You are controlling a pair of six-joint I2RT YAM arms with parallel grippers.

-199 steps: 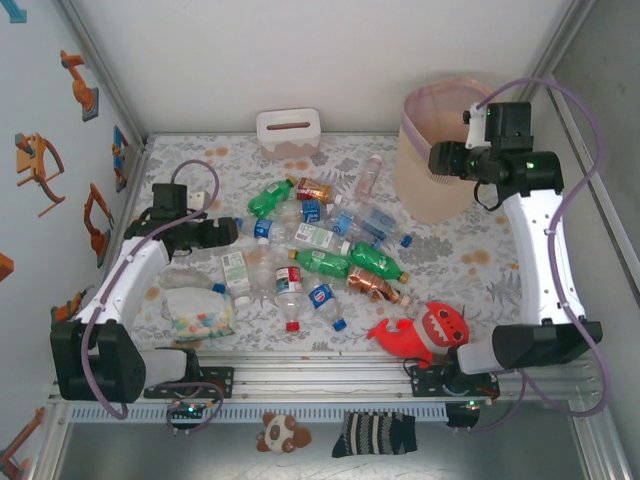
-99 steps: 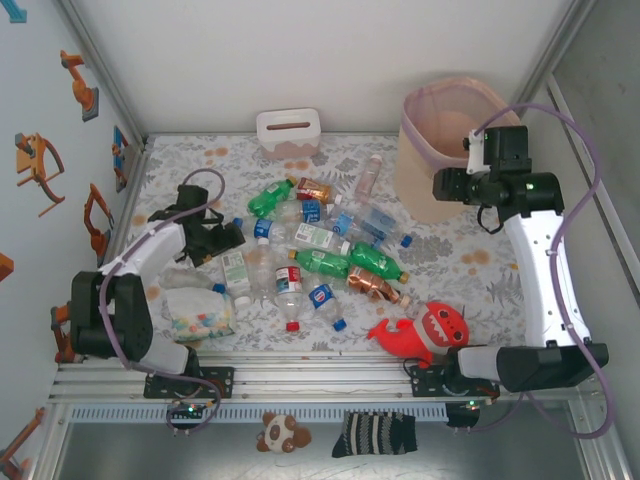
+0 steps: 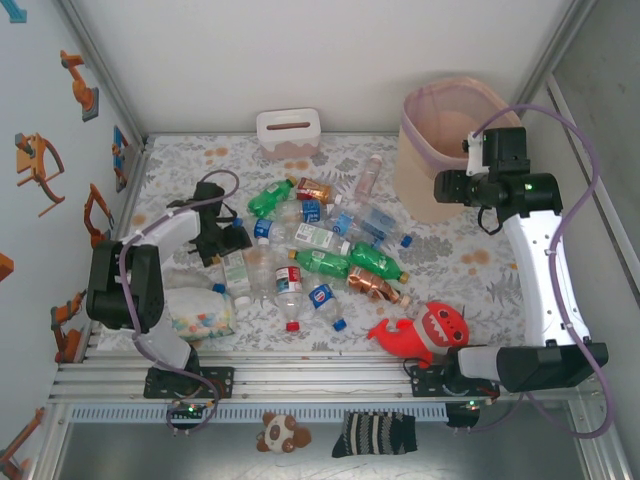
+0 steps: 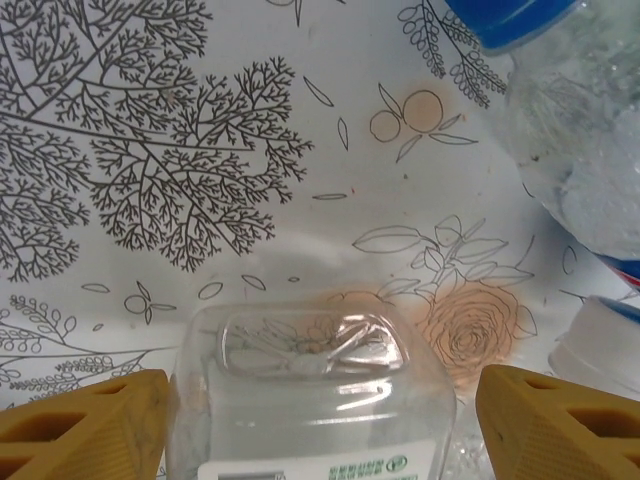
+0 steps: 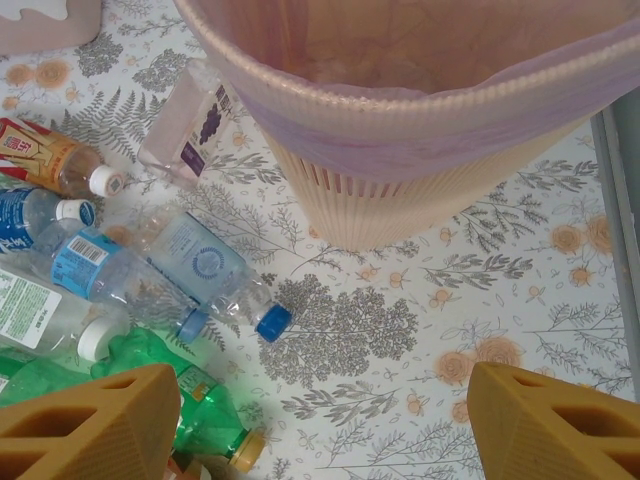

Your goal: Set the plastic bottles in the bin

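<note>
Several plastic bottles (image 3: 320, 240), clear, green and copper, lie in a heap mid-table. My left gripper (image 3: 228, 243) is low at the heap's left edge. In the left wrist view its yellow fingers (image 4: 85, 425) straddle the base of a clear square bottle (image 4: 310, 390) with a white label. The left finger is against it and a gap shows on the right side. The gripper (image 4: 320, 420) is open. The bin (image 3: 445, 150), cream with a pink liner, stands at the back right. My right gripper (image 3: 440, 187) hovers open and empty by its front wall (image 5: 400, 190).
A white slotted box (image 3: 288, 133) sits at the back. A red plush shark (image 3: 425, 333) lies front right and a clear bag of pastel bits (image 3: 198, 312) front left. A blue-capped bottle (image 4: 580, 120) lies just right of my left gripper.
My left arm has swung in toward the heap and dropped over the square bottle, its jaws narrowing. The right arm drew back slightly from the bin, then held still.
</note>
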